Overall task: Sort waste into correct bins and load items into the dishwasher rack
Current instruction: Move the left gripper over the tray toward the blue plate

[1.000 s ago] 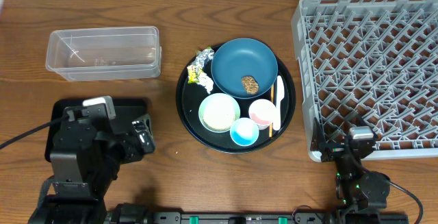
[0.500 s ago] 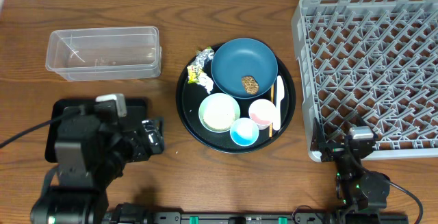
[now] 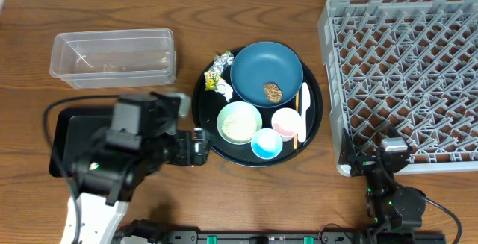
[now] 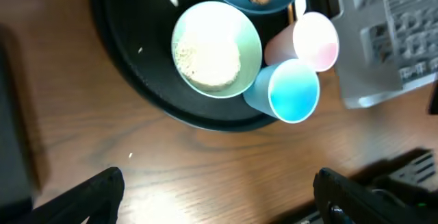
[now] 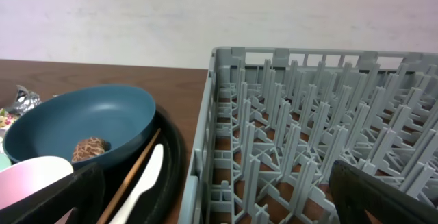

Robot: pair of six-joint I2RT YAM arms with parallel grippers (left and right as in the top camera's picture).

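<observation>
1. The right gripper point(image 3: 383, 157) sits at the near right. Its jaws are spread wide and empty, just beside the near edge of the grey rack point(image 3: 403, 72).
2. The left gripper point(image 4: 219, 190) hovers over the bench point(image 3: 299, 195) by the near left rim of the round black tray point(image 3: 202, 110). Its jaws are released and hold nothing. The shallow black tray point(image 3: 58, 147) lies to its left.
3. On the round tray, the light blue cup point(image 3: 267, 143) stands nearest. Just beyond it are the pale green bowl point(image 3: 239, 122) holding rice grains point(image 4: 205, 56) and the pink cup point(image 3: 286, 122). The white spoon point(image 3: 304, 113) and chopsticks point(image 5: 133, 172) lie to the right.
4. Farther back, the dark blue plate point(image 3: 261, 69) carries a brown lump point(image 3: 272, 91). Foil point(image 3: 220, 66) and a yellow wrapper point(image 3: 211, 86) lie at its left.
5. The clear tub point(image 3: 112, 57) stands at the far left.
</observation>
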